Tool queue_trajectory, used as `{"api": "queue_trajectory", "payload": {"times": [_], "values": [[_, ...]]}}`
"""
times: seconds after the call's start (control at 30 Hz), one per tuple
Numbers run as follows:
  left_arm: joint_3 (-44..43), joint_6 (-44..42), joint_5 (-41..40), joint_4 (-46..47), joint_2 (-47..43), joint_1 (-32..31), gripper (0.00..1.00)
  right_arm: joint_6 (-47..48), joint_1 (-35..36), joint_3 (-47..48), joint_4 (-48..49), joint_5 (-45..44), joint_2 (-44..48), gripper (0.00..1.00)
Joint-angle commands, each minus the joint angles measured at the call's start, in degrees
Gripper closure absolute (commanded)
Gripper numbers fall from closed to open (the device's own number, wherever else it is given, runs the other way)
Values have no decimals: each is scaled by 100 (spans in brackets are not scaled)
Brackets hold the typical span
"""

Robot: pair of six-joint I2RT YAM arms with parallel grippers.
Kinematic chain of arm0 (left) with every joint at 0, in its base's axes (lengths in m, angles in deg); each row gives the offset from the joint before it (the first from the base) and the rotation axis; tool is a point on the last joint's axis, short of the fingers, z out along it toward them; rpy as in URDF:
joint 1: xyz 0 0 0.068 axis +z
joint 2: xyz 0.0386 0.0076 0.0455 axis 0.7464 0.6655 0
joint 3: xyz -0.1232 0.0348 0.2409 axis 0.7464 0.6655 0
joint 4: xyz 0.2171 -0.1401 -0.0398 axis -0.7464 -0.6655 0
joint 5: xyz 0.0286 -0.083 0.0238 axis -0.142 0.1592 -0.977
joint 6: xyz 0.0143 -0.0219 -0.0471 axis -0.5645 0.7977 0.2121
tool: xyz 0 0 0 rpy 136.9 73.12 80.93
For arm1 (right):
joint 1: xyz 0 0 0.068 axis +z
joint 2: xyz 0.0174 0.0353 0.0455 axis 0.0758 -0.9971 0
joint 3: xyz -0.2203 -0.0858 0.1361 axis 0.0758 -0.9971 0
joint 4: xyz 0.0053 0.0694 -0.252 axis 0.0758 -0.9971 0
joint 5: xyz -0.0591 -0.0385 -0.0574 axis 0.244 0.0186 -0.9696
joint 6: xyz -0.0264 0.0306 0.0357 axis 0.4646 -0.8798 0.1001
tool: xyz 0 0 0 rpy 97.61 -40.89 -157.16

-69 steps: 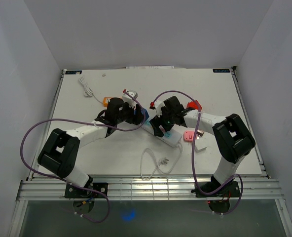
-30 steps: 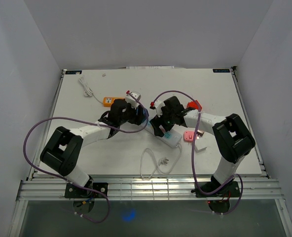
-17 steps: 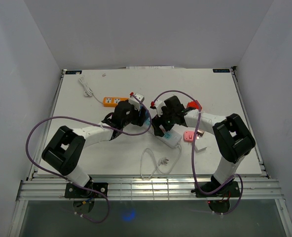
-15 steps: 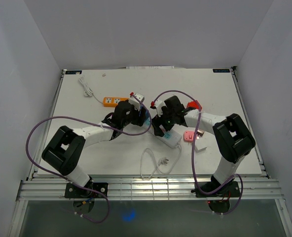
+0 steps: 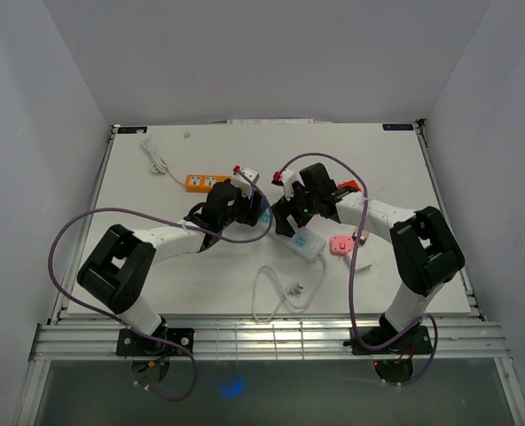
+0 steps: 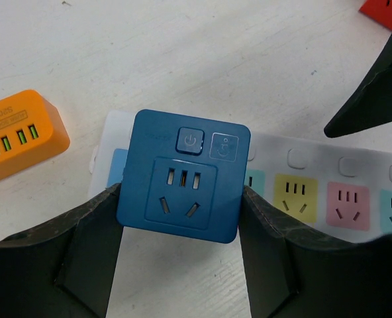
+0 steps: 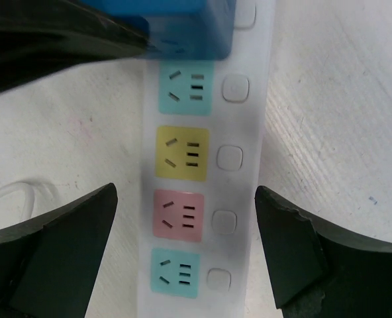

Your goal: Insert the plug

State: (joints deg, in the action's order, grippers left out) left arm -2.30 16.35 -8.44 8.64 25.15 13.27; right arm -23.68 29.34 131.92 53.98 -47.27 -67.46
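Observation:
My left gripper [image 6: 181, 199] is shut on a blue square adapter plug [image 6: 183, 175], with a finger on each side. It holds the adapter over the left end of the white power strip [image 6: 328, 172], covering most of the end socket. I cannot tell whether it is seated. In the top view the left gripper [image 5: 255, 211] meets the strip [image 5: 309, 241] at its far end. My right gripper [image 7: 185, 199] is open and straddles the strip [image 7: 245, 126] above the pink socket. The adapter [image 7: 183, 20] shows at the top of that view.
An orange power strip [image 5: 206, 182] lies behind the left gripper and also shows in the left wrist view [image 6: 20, 132]. A pink object [image 5: 340, 243] and a red one [image 5: 349, 186] lie near the right arm. A loose white cable [image 5: 280, 288] lies in front, another [image 5: 156, 160] at the back left.
My left gripper has shifted the blue adapter only slightly, over the end of the white strip. My right wrist has shifted slightly up and back.

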Motion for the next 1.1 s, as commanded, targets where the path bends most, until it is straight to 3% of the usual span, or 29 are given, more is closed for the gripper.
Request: {"api": "queue_trajectory", "payload": {"times": [0.0,0.3,0.47,0.6,0.63,0.9,1.07], "values": [[105,7,57,-343,144,-42,100,-78,6,390,354,409,419,11],[104,16,22,-360,153,-77,100,-438,-64,399,362,461,498,10],[52,-10,31,-395,196,-94,100,-701,-109,180,397,129,717,0],[-10,-63,31,-430,223,-112,100,-1149,-249,-102,740,-136,911,16],[-36,-63,31,-439,232,-112,100,-1385,-345,-129,862,-119,955,24],[-97,-133,-145,-544,267,-209,100,-2055,-513,520,1057,768,455,39],[-194,-168,-250,-632,363,-296,100,-2556,-530,1153,1083,1278,-45,59]]}}
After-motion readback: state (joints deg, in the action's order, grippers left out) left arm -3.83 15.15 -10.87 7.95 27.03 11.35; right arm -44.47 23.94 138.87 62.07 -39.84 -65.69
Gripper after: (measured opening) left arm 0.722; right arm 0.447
